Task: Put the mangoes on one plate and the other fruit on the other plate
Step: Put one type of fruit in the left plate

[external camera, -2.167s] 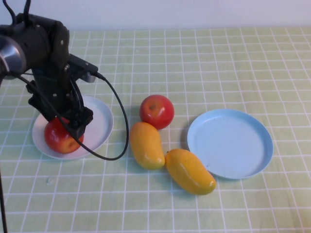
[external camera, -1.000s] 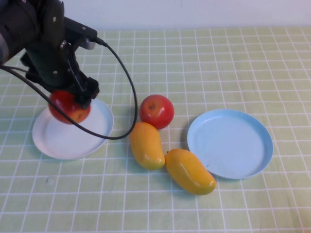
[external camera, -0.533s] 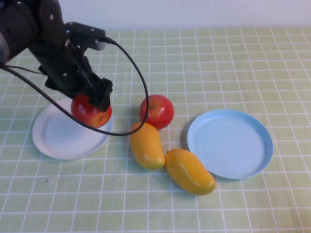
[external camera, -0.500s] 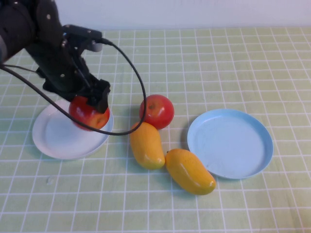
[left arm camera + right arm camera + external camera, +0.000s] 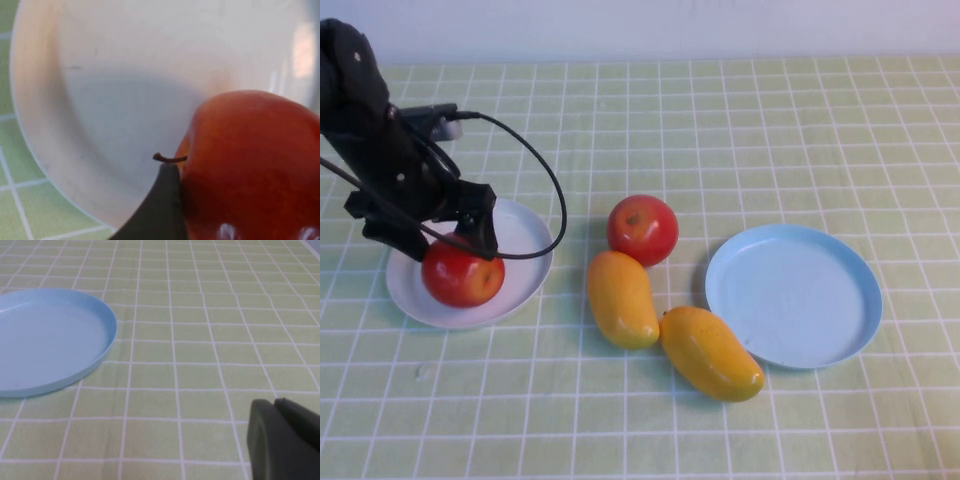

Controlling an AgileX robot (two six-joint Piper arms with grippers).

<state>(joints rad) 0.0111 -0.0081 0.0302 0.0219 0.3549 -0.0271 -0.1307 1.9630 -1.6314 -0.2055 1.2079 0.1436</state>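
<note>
My left gripper (image 5: 455, 247) is open around a red apple (image 5: 462, 275) on the near left part of the white plate (image 5: 525, 262). In the left wrist view the apple (image 5: 250, 165) fills the space beside one dark finger (image 5: 160, 210), with the white plate (image 5: 100, 100) right behind it. The second red apple (image 5: 643, 229) sits on the cloth mid-table. Two yellow-orange mangoes (image 5: 622, 298) (image 5: 711, 352) lie just in front of it. The light blue plate (image 5: 793, 295) (image 5: 45, 340) is empty. My right gripper (image 5: 276, 402) hovers shut over bare cloth beside the blue plate, out of the high view.
A green checked cloth (image 5: 720, 130) covers the table. The left arm's black cable (image 5: 555, 205) loops over the white plate's far side toward the loose apple. The nearer mango almost touches the blue plate's rim.
The left gripper lifted the apple off the white plate and swung it right toward the loose apple. It has since come back left and down over the plate.
</note>
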